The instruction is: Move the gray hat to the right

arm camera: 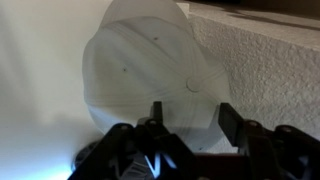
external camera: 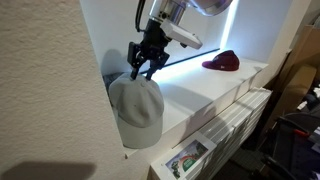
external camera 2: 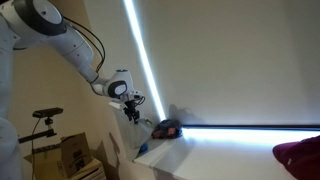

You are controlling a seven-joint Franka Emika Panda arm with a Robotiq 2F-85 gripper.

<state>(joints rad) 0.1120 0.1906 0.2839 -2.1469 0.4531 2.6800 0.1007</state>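
The gray hat is a light gray cap lying at the near end of the white ledge, next to the textured wall. It fills the wrist view, dome toward the camera. My gripper hovers just above the hat's top edge with its fingers spread. In the wrist view the two dark fingers stand apart with the hat's fabric showing between them, and nothing is clamped. In an exterior view the gripper hangs over the pale hat.
A maroon cap lies at the far end of the ledge, also showing in an exterior view. A textured wall borders the hat. A small dark object sits by the window blind. Boxes stand below the ledge.
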